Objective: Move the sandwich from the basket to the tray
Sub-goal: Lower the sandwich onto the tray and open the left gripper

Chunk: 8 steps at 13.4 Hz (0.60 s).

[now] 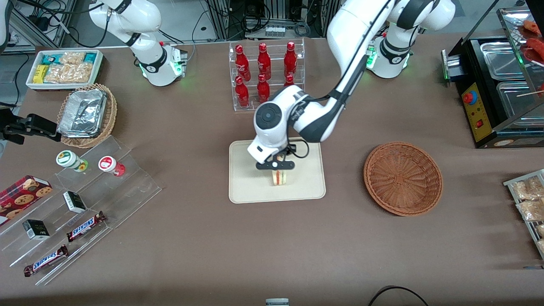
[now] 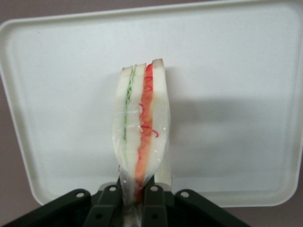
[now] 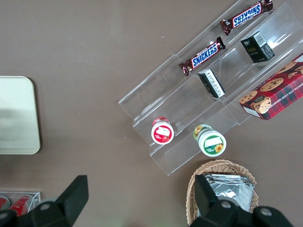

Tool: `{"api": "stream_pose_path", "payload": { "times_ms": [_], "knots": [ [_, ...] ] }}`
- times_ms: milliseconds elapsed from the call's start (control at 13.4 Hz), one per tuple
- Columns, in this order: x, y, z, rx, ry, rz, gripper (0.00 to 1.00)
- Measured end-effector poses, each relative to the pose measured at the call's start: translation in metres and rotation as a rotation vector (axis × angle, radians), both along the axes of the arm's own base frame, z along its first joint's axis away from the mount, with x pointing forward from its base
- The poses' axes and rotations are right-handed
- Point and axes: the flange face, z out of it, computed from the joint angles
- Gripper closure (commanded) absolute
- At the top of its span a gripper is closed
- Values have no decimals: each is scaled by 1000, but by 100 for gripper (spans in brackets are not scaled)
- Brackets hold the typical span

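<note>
My pincer [image 1: 278, 167] is clenched on the sandwich [image 1: 280, 177], pinching one end of the wrapped wedge between its fingers [image 2: 154, 201], and I hold it over the tray [image 1: 246, 187], near the middle of the tray. The basket [image 1: 403, 178] sits apart from the tray off to one side with nothing in it, so the carry looks all but done. What remains, as I judge it, is to settle the sandwich on the tray if it is not resting there yet, which I cannot tell, then let go and lift clear.

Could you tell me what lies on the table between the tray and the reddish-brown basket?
Only bare brown tablecloth, in the front view, between tray and basket; the claw holds the sandwich.
</note>
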Motion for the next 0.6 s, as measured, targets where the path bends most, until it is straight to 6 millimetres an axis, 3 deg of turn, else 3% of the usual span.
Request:
{"api": "stream_pose_path", "payload": {
  "times_ms": [374,449,524,599],
  "knots": [
    [-13,-11,-20,11,7,-19,96],
    [-13,-11,-25,18,9,-21,42],
    [-13,-11,-28,22,10,-23,0],
    [-13,-11,-28,22,9,-24,0]
  ]
}}
